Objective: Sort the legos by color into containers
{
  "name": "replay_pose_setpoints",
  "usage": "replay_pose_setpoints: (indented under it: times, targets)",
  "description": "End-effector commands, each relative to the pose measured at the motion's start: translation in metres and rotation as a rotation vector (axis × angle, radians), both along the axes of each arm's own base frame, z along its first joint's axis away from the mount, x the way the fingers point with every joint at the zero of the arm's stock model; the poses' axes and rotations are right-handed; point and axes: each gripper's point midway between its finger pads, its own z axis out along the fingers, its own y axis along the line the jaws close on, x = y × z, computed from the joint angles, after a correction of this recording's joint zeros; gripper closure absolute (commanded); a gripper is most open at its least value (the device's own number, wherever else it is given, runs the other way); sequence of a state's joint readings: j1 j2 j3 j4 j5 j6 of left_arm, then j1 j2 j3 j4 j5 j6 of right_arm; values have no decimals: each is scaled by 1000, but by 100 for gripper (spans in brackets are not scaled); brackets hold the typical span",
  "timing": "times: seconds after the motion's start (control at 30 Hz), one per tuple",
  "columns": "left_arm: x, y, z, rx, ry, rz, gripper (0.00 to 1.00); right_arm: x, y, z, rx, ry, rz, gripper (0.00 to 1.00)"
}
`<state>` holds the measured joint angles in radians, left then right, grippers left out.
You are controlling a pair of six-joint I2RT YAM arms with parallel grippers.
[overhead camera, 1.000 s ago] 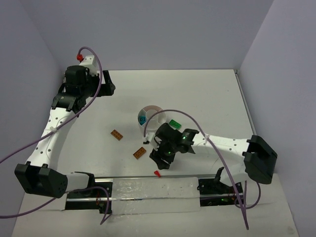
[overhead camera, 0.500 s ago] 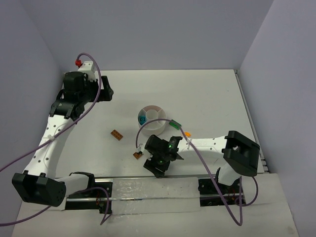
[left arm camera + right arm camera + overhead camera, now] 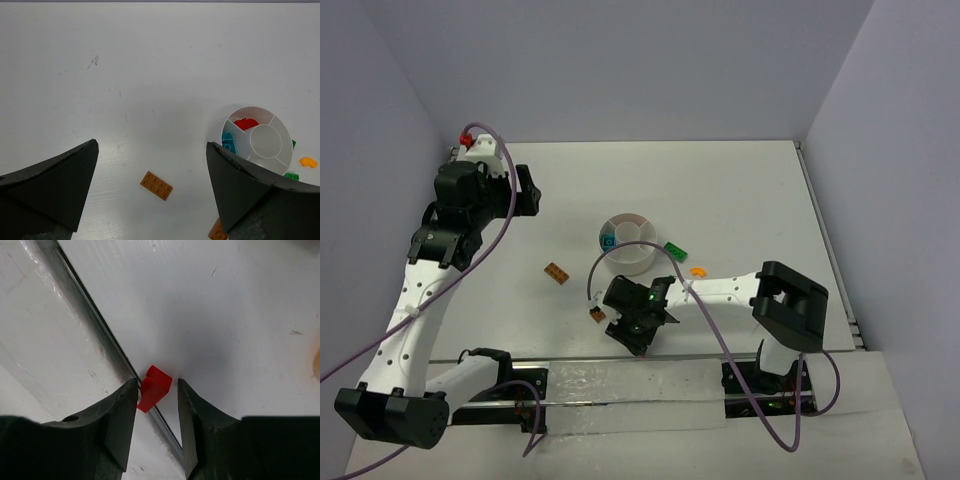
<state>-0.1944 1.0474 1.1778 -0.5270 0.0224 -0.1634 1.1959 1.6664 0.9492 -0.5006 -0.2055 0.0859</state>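
While the left gripper (image 3: 151, 145) hangs spread wide, the right gripper (image 3: 156, 382) sets its fingers narrowly apart astride a red lego (image 3: 154, 390) against the metal strip (image 3: 99, 330), not visibly pinching, so the pick-up seems in hand and wants a squeeze, then a lift off the white table (image 3: 740, 190) between lilac walls (image 3: 620, 60).

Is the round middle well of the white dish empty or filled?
Empty: the left wrist view shows only bare white floor in the central well, while neighbouring wedges hold a red brick and teal bricks.
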Motion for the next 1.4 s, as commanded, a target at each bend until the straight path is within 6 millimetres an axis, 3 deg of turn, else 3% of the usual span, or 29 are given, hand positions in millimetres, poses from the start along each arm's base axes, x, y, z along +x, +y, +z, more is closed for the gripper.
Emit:
replay_pose_setpoints:
  times: [0.0,0.1,0.13,0.23,0.3,0.4,0.43,0.57,0.6,0.7,0.77,0.9,0.93,1.0,1.1,1.23,1.37]
  targets:
    - [-1,6,9,23,-46,12,1,6,12,3,10,-35,-5,64]
    - [-2,9,9,26,-49,23,1,11,14,5,10,-59,-8,71]
    - [-2,12,9,29,-50,42,1,13,17,10,18,-69,-8,77]
    - [-3,12,8,10,-46,50,1,19,20,25,63,-108,-12,82]
    - [-2,10,9,-12,-36,51,1,26,20,44,122,-152,-26,84]
    - [3,0,12,-39,-27,2,1,53,20,83,229,-264,-42,93]
    - [6,-3,12,-44,-23,-7,1,59,16,83,220,-269,-60,93]
    - [17,-19,16,-40,-11,-106,1,120,7,141,354,-410,-69,96]
    - [17,-25,17,-46,-10,-140,1,134,11,167,407,-442,-75,96]
    - [26,-32,18,-74,-3,-157,1,168,8,211,478,-472,-112,97]
    - [33,-37,15,-87,17,-170,1,187,4,221,484,-479,-127,97]
    - [47,-39,3,-82,56,-173,1,259,-20,249,506,-576,-228,97]
    - [48,-39,2,-75,58,-179,1,268,-19,251,516,-574,-235,97]
    - [59,-43,-1,-62,72,-205,1,305,-33,247,508,-561,-294,97]
    - [70,-52,-4,-63,102,-254,1,334,-34,254,529,-558,-309,97]
    - [83,-60,-15,-55,167,-302,1,350,-24,243,542,-513,-304,96]
    - [96,-56,-29,-27,206,-280,1,351,-21,223,530,-463,-287,96]
